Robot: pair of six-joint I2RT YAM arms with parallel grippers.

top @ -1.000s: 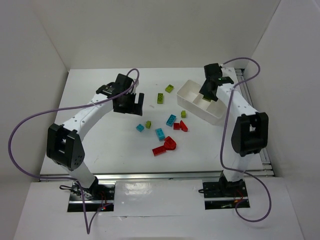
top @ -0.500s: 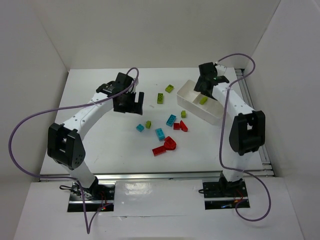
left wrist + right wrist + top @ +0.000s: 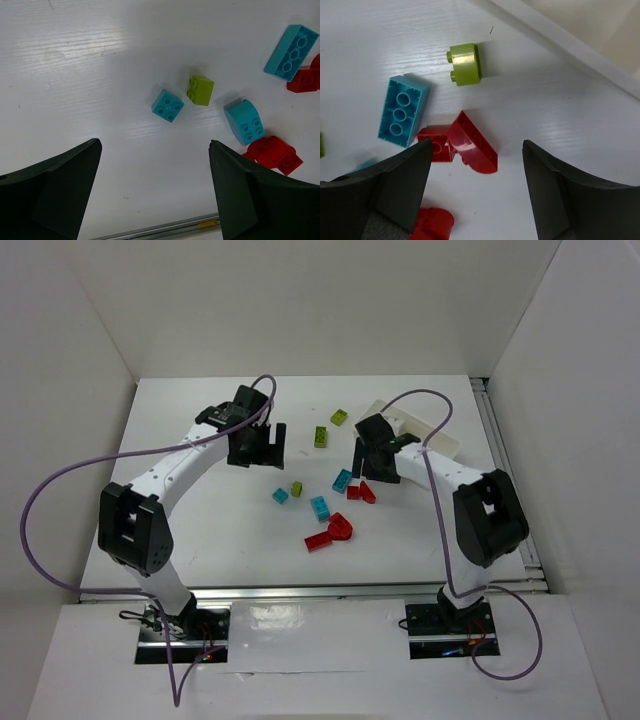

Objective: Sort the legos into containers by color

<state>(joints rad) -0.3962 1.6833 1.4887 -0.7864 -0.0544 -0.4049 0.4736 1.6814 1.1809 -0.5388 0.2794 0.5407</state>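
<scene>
Loose legos lie mid-table: a green one, a second green, a small green, a cyan square, a cyan long brick, another cyan and a red pair. My right gripper hangs open just above a red curved brick and a red square, holding nothing. The left gripper is open and empty, up-left of the small cyan brick and green brick. The right arm partly hides the white tray.
The tray's wall runs just beyond a green brick in the right wrist view. A cyan long brick lies left of the red ones, and another red piece lies nearer. White walls enclose the table.
The right gripper opened over the tray, left a green brick there, then swung left and down to hover over the red bricks. The left arm has barely moved.
</scene>
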